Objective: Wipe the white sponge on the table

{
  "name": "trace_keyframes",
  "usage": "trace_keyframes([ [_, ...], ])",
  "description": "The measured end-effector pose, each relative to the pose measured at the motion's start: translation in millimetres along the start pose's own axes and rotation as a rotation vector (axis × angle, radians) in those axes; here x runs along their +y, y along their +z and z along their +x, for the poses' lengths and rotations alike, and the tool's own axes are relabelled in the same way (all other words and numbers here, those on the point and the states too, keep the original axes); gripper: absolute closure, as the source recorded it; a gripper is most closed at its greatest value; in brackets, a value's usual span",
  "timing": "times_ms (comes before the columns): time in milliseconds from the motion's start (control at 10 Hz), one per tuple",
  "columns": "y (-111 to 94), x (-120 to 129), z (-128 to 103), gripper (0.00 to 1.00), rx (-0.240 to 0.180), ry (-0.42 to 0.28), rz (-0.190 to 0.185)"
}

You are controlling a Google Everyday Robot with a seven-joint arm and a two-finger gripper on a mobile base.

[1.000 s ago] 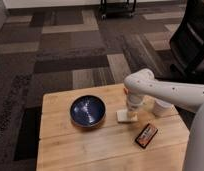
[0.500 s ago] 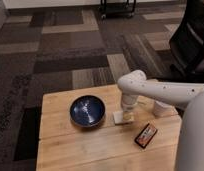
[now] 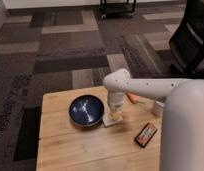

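The robot's 2-finger gripper (image 3: 115, 111) is raised above the middle of the light wooden plank-grain table (image 3: 75, 148), directly over the small flat white rectangular sponge (image 3: 108, 122), which seems to be in contact with the tool. Whether the gripper is spread, pressed together or pinching the pad cannot be told from this view. The main hazard is on the sponge's left: the round dark blue bowl (image 3: 86, 111) sits just beside it, almost touching, so a stroke that way would likely shove the bowl towards the table's left edge. To the right and nearer the camera lies the dark-and-orange flat rectangular packet (image 3: 146, 134), close to the near right of the table; a long sweep in that direction could push it off. Behind the white arm (image 3: 145, 88) are 1 slim orange object (image 3: 134, 98) and a white cup (image 3: 158, 107), both near enough that the forearm could clip them on a wide pass. If downward pressure is too light, the pad may slip out and stay behind. The best open room appears to be the bare wood in front of the sponge, between bowl and packet, running towards the near edge; short strokes there look safest.
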Motion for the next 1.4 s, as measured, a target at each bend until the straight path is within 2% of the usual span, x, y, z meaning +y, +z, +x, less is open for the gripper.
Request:
trace_keyframes([
  [100, -11, -10, 37, 1.00, 0.071, 0.064, 0.025],
  [300, -25, -6, 74, 1.00, 0.129, 0.150, 0.041],
  [400, -25, 8, 91, 1.00, 0.144, 0.214, 0.034],
  [500, -21, 23, 98, 1.00, 0.147, 0.255, 0.018],
  [600, -15, 37, 100, 1.00, 0.143, 0.291, 0.000],
  [700, -14, 41, 98, 1.00, 0.139, 0.302, 0.001],
  [800, -20, 37, 93, 1.00, 0.134, 0.299, 0.023],
  [900, -32, 29, 83, 1.00, 0.132, 0.277, 0.059],
  [1000, -37, 24, 77, 1.00, 0.132, 0.262, 0.075],
  [1200, -36, 13, 67, 1.00, 0.118, 0.225, 0.080],
  [1400, -28, -18, 59, 1.00, 0.076, 0.158, 0.098],
])
